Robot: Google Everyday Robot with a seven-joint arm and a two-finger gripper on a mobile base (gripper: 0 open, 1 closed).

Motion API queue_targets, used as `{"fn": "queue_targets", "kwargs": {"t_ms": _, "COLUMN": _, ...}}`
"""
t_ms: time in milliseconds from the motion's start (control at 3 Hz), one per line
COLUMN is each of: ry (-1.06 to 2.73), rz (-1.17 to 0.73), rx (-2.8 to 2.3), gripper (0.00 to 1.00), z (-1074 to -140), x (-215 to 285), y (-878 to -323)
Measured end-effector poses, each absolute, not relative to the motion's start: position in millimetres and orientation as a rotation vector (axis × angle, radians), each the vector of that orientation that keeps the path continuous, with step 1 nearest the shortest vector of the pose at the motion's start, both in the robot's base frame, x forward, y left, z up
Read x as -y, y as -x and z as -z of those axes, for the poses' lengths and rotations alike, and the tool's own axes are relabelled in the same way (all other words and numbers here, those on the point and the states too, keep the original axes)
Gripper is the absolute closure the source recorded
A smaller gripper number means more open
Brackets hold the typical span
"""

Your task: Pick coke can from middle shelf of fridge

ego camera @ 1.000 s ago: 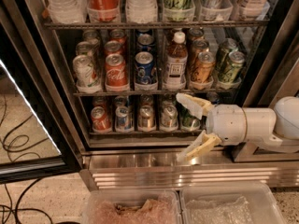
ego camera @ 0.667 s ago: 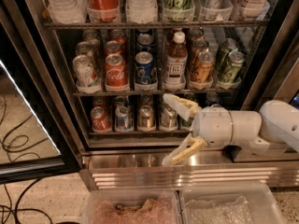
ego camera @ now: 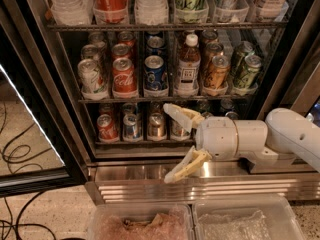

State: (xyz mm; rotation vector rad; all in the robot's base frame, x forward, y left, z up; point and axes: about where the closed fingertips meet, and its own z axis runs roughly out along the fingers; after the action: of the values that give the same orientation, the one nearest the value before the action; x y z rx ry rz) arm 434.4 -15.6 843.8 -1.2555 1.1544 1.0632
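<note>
My gripper (ego camera: 167,143), fingers spread wide, hangs low in the fridge (ego camera: 225,185), below the coke can (ego camera: 124,77) on the middle shelf (ego camera: 165,99).

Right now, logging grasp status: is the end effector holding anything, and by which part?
Nothing is held. The end effector is open and empty below the middle shelf; the coke can stands there untouched.

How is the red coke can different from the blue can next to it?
The coke can is red, the blue can blue. The coke can stands left, the blue can right. Both upright, same size, on the middle shelf. The open gripper hangs below them.
</note>
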Motion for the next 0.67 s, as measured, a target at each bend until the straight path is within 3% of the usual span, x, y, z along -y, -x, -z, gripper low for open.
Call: {"fn": "queue_targets", "kwargs": {"t_ms": 667, "ry": 1.078, "rz": -0.913, "rx": -1.164, "gripper": 0.0, "z": -848, "x": -14, "y": -426}}
